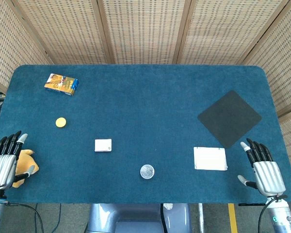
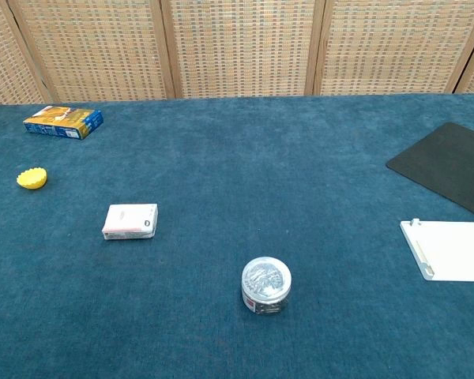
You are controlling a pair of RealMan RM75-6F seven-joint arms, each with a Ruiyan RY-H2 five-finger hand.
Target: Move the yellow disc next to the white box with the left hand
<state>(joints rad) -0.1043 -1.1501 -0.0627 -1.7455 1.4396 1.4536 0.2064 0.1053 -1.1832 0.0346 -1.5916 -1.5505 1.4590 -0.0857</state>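
Yellow disc [image 1: 61, 122], white box [image 1: 103, 145], deep blue table cloth [image 1: 150, 111], dark grey mat [image 1: 229, 118], orange-and-blue carton [image 1: 61, 84]

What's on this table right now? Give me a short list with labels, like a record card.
yellow disc: far left, untouched
white box: apart from the disc, nearer the middle
left hand: at the table's left edge, fingers spread, holding nothing
right hand: at the right edge, holding nothing
round tin: front centre
black mat: right side

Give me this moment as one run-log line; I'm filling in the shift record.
phase: pre-reach | left hand: open, table edge | right hand: open, idle | yellow disc: untouched, apart from white box
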